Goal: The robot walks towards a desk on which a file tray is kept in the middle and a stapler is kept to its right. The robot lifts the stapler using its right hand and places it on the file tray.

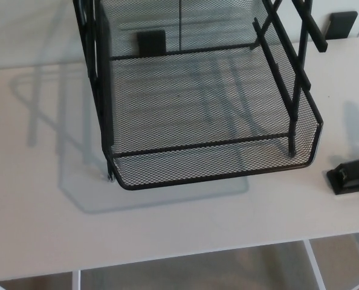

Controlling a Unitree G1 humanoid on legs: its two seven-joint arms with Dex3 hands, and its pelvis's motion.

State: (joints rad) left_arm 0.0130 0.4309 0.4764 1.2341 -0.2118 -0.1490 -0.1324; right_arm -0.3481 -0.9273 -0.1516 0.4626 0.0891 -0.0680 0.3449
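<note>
A black wire-mesh file tray (210,172) stands in the middle of the white desk, with upright black frame bars rising on its left and right sides. Its mesh floor holds nothing. To its right, at the picture's right edge, lies a black stapler (352,175), partly cut off by the frame. It rests on the desk, a short gap from the tray's front right corner. Neither of my hands shows in the head view.
The white desk (46,199) ends in a front edge near the bottom of the picture, with white frame legs and beige floor below it. Two small black brackets (151,42) sit at the desk's back edge against the wall.
</note>
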